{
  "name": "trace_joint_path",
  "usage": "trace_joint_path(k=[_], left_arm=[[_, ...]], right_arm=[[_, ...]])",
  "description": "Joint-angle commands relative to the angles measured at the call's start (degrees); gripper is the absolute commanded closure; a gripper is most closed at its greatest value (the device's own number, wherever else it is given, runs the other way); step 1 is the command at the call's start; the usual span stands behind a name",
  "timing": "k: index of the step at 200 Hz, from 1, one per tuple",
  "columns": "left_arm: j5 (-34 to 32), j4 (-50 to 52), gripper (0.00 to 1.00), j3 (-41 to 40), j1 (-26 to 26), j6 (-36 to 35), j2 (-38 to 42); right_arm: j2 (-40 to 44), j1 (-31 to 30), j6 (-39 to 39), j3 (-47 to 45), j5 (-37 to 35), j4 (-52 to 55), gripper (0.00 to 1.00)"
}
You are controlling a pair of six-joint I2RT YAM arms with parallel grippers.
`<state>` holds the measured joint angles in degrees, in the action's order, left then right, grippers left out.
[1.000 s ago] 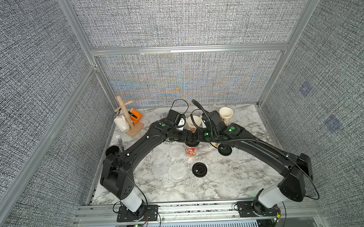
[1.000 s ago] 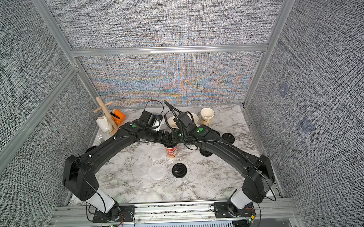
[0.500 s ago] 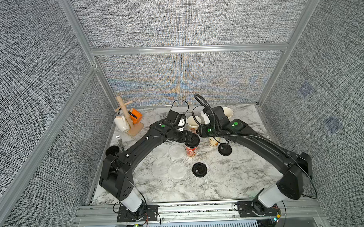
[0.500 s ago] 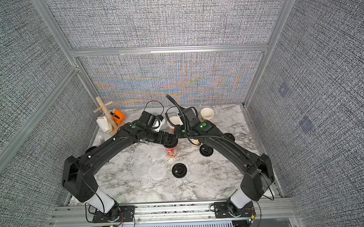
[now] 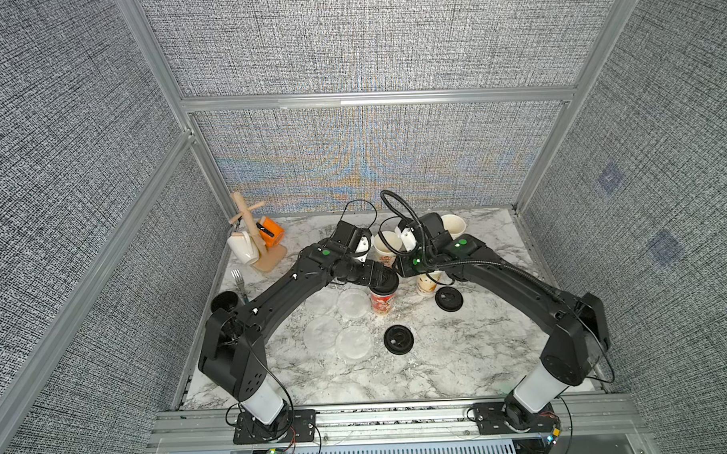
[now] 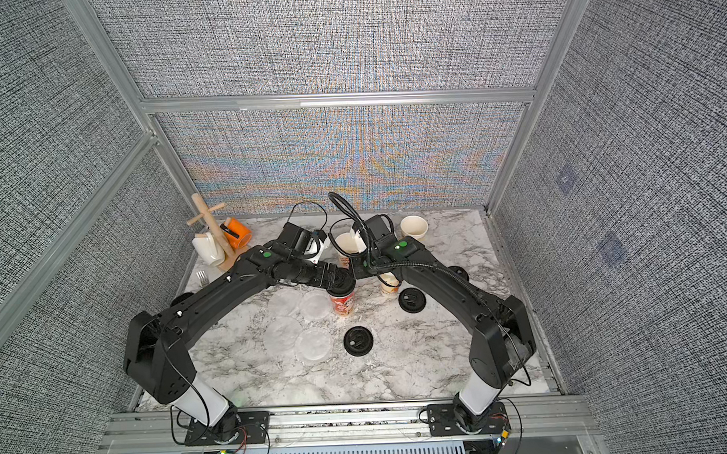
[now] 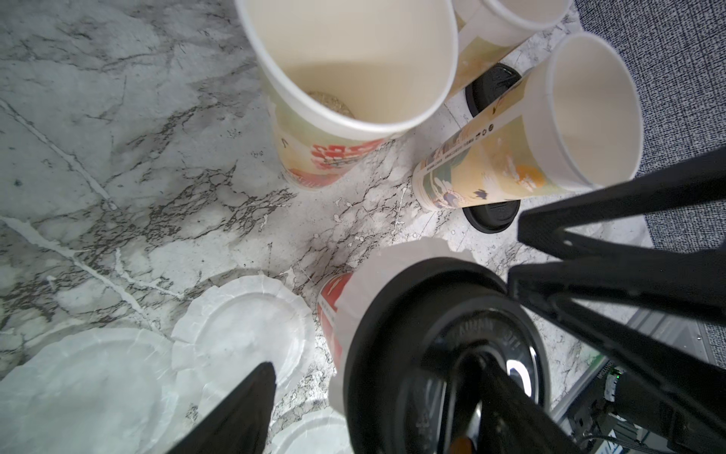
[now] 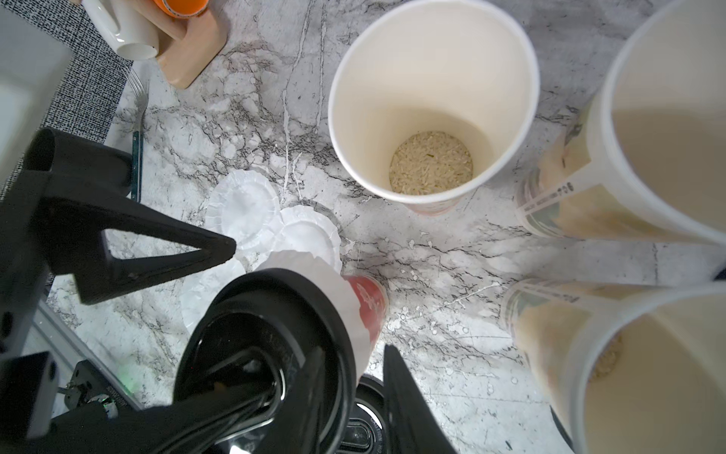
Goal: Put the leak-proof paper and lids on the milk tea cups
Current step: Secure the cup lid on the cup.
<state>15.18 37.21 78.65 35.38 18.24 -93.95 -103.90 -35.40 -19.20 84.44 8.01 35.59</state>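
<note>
A red milk tea cup (image 5: 383, 306) stands mid-table with a leak-proof paper (image 7: 355, 298) draped over its mouth and a black lid (image 7: 440, 353) on top. My left gripper (image 7: 373, 365) is open. One of its fingers (image 7: 243, 412) hangs outside the cup and the other lies across the lid. My right gripper (image 8: 349, 353) is open more narrowly and straddles the lid's rim from the other side. Several open cups (image 5: 387, 246) (image 5: 453, 227) (image 5: 428, 282) stand behind. Several loose paper discs (image 5: 353, 303) (image 5: 322, 333) (image 5: 353, 344) lie on the marble.
Two black lids (image 5: 398, 339) (image 5: 448, 298) lie on the table near the red cup. At the back left stands a wooden mug tree (image 5: 254, 240) with an orange mug (image 5: 270, 231) and a white mug (image 5: 244, 249). A fork (image 5: 239, 278) and a black mug (image 5: 225, 301) sit by the left wall.
My right gripper has shifted a little toward the red cup and its jaws have narrowed around the lid's rim. The left arm has stayed where it was.
</note>
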Motion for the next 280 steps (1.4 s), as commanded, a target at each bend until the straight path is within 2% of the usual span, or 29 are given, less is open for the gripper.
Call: trace_joint_path(k=[1,97,180,243,280], left_arm=[[-6.1,8.9,0.18,-1.0,0.0,-2.2,-1.0],[-6.3,8.6,0.18,-2.1,0.0,-2.1,-0.9],[-6.5,8.3,0.18,-2.8,0.0,-2.1,-0.5],[-6.5,8.1,0.18,-3.5,0.0,-1.9,-0.1],[-6.7,8.2,0.18,-3.7,0.0,-2.0,0.1]], right_arm=[[-0.8,-0.1,2.0,0.6,1.6,0.1,0.71],[-3.0,0.1,3.6,-1.1,4.5,1.8,0.74],[-1.9,0.0,1.8,-9.2,2.5,2.7,0.75],[3.4,0.6,0.1,-1.9,-0.9,5.0,0.75],[5.8,0.0,-0.5,1.8,1.2,4.8,0.73]])
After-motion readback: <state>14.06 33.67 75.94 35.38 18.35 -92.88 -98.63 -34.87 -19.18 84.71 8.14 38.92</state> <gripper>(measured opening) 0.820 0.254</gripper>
